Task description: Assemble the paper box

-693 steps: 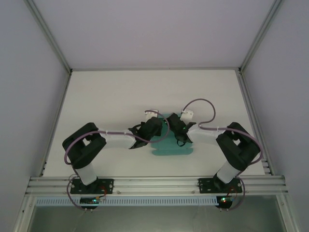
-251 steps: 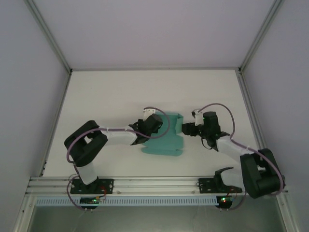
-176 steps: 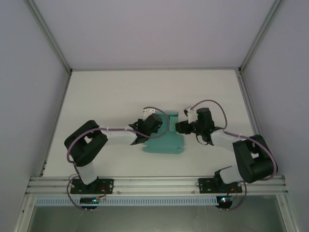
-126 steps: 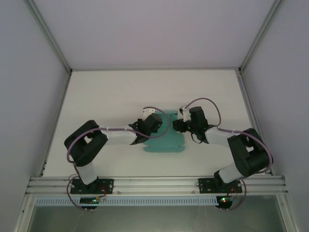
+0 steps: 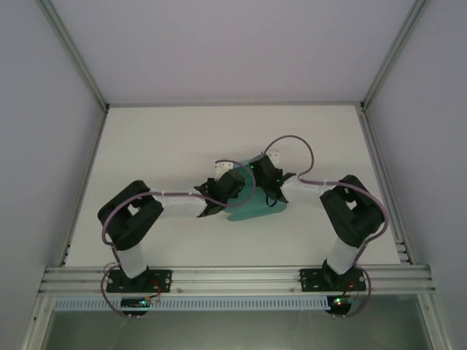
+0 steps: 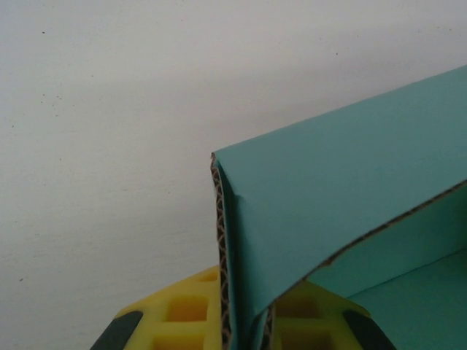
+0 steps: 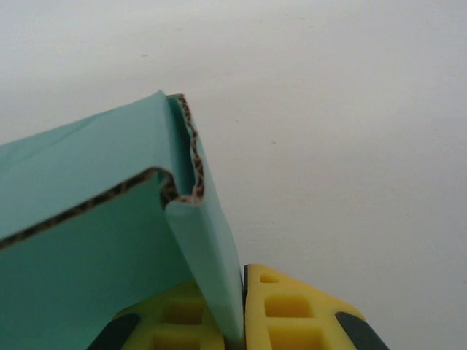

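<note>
Desk (image 5: 182,138): white and bare around the work; both arms reach in to its middle from the near edge.

Paper box (image 5: 255,210): teal corrugated card lying at the middle of the desk between the two arms, partly hidden under them in the top view. It is not flat any more. In each wrist view a side panel stands up from the base, folded over on itself, with the fluted edge showing.

Left hand (image 6: 244,324): closed tight on the box's left folded wall, the card pinched between its yellow pads (image 6: 182,313). Its grip has not altered over the last second.

Right hand (image 7: 237,324): closed on the box's right folded wall, with the card's edge running down into the seam between its pads.

Change: a second ago the right hand stood at the box on its right side, already shut. It has since swung in over the card and stayed shut.

Meaning for the task: both side walls are now held at once, so the box looks mid-assembly, with the walls raised but the end flaps probably not yet locked.
</note>
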Controlling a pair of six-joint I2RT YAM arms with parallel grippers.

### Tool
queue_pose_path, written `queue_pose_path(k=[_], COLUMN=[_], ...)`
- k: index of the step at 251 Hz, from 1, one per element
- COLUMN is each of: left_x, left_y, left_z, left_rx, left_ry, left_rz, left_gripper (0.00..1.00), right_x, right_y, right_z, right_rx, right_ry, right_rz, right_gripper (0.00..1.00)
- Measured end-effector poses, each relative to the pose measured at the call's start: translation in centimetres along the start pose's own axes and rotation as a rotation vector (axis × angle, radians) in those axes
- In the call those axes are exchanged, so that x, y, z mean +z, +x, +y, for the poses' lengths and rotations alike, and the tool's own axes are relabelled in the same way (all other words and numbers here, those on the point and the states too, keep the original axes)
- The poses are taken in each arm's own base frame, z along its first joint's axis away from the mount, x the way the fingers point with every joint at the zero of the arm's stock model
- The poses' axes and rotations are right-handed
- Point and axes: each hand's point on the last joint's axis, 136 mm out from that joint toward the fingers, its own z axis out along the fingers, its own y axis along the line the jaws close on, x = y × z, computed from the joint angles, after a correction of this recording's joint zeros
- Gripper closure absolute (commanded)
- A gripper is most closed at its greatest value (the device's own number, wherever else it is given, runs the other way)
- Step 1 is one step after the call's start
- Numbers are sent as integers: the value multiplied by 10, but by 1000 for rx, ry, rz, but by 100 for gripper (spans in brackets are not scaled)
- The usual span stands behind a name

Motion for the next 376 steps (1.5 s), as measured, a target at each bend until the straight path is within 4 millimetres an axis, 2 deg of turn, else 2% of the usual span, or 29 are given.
queue_pose_path(k=[24, 57, 159, 199, 258, 297, 376], left_x=[0, 0, 0, 0, -1, 3, 15], left_y=[0, 1, 1, 1, 0, -1, -2], left_z=[-3, -5, -5, -5, -5, -6, 2], left_rx=[-3, -5, -5, -1, 3, -15, -194], left_ry=[13, 24, 27, 27, 22, -8, -70], left_rz=[4, 7, 9, 9, 9, 21, 92], left_gripper=[100, 100, 100, 100, 100, 100, 100], right_x=[0, 1, 0, 3, 4, 3, 0], right_y=[0, 2, 4, 4, 1, 3, 9], right_z=[-4, -6, -8, -6, -3, -10, -19], right_rx=[8, -11, -42, -64, -107, -95, 93], right_ry=[73, 84, -105, -163, -237, -152, -12], right_rz=[6, -5, -70, -82, -120, -126, -61], right_gripper=[88, 82, 79, 80, 95, 100, 100])
